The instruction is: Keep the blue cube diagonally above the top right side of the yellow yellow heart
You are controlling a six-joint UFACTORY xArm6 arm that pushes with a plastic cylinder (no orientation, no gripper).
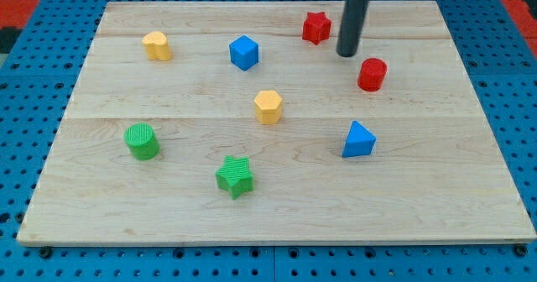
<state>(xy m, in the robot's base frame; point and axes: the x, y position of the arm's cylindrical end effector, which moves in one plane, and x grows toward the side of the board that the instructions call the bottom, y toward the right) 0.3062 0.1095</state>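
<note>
Pale wood is all that holds your blocks: the flat wooden board (277, 223) on a blue pegboard (33, 80). You'll find the blue cube (243, 52) toward the view's top, right of the yellow heart-shaped block (156, 45). Your arm has no fingers, only a dark rod; my tip (347, 54) sits between the red star block (316, 27) and the red cylinder (372, 74), well apart from the cube. Lower down lie a yellow hexagonal block (268, 107), blue triangular block (358, 139), green cylinder (142, 141) and green star block (235, 176).
</note>
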